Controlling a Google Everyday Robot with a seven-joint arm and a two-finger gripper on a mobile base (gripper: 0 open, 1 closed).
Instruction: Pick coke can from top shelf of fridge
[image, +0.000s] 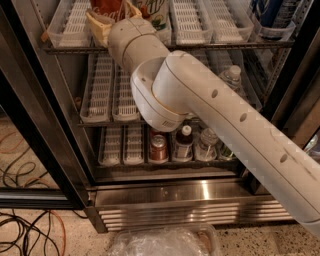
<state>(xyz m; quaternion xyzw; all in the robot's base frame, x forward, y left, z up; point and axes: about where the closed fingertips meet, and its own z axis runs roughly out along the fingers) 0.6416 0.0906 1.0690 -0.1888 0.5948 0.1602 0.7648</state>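
Your bot's arm (240, 135) is basically one fat glossy white tube, with a few small dark round holes (243, 117) dotted along the long link. The elbow joint (160, 95) is a chunky rounded drum with a thin tan seam line around it and a tiny barcode-looking sticker (170, 122) underneath. The wrist section (132, 42) is more off-white. The gripper (112, 15) looks yellowish-tan, up at the top shelf (225, 45).
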